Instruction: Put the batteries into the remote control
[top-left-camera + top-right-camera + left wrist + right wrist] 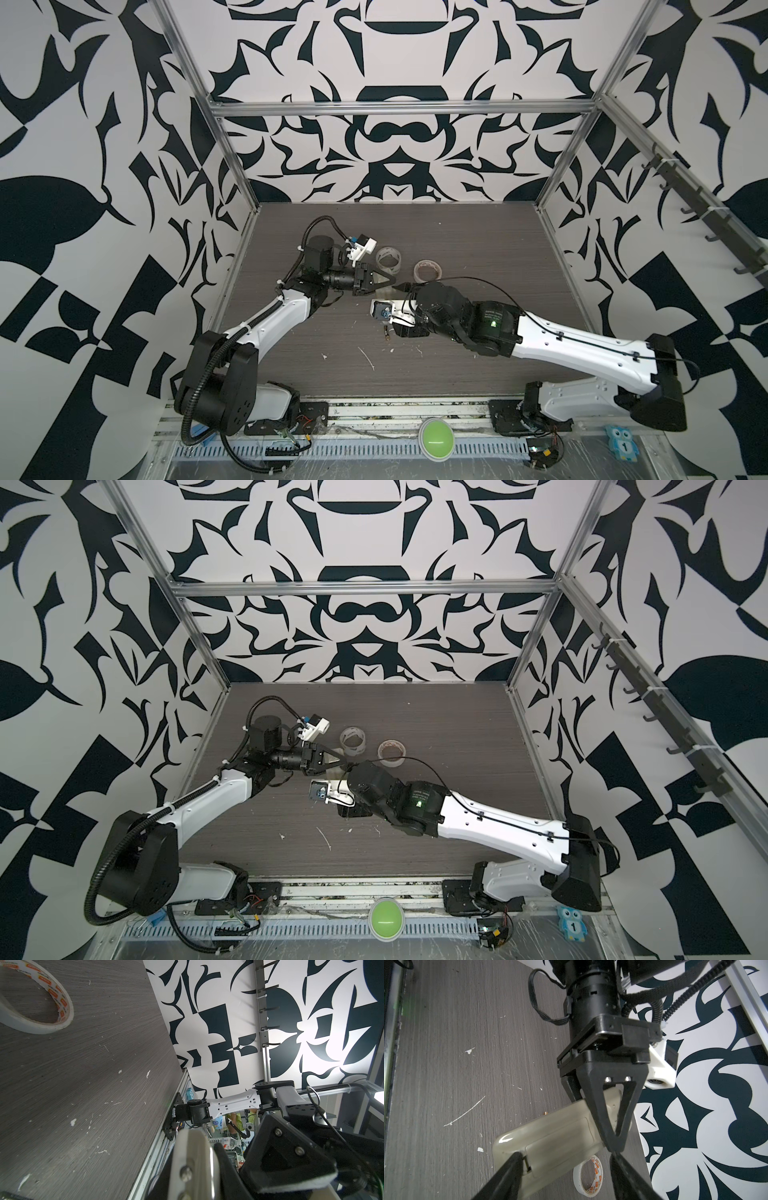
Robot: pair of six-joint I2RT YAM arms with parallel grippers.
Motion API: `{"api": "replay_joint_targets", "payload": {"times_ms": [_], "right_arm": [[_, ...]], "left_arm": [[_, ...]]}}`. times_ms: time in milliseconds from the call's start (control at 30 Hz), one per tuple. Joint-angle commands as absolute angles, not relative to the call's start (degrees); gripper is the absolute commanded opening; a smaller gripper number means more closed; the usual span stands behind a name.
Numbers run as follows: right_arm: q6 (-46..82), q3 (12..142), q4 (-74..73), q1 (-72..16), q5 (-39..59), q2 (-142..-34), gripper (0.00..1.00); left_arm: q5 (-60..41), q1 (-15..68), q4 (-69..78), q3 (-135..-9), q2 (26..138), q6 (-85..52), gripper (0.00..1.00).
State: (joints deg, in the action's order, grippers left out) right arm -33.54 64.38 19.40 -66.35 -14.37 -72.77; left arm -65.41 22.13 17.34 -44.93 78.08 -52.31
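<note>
The left claw [611, 1140] is clenched on one end of the white remote control [550, 1142], holding it above the grey counter [446, 1064] with its rear cover [560, 1138] showing; the right claw [566, 1155] is spread wide, one fingertip [517, 1161] touching that cover's edge; a battery [387, 333] lies on the counter nearby.

You can read one figure for sure: a "1" on the blue owl tag [622, 444] by the front rail. In both top views the owl tag [572, 926] shows it. The white tape roll [62, 1004] has orange blocks and grey lettering round its core. That print on the tape roll [598, 1172] is too small for you to read. The right arm's motor label [492, 316] is illegible too.
</note>
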Motion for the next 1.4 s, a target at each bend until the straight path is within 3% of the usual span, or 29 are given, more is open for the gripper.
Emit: {"api": "replay_joint_targets", "payload": {"times_ms": [0, 1367], "right_arm": [[-32.96, 63.81, 16.81, -65.99, -17.65, -72.33, 0.70], [-33.98, 62.38, 12.74, -65.98, -20.64, -69.70, 0.69]], "left_arm": [[-68.64, 22.60, 19.26, -44.56, 77.44, -54.45, 0.00], [-68.86, 22.19, 23.75, -43.39, 78.95, -57.53, 0.00]]}}
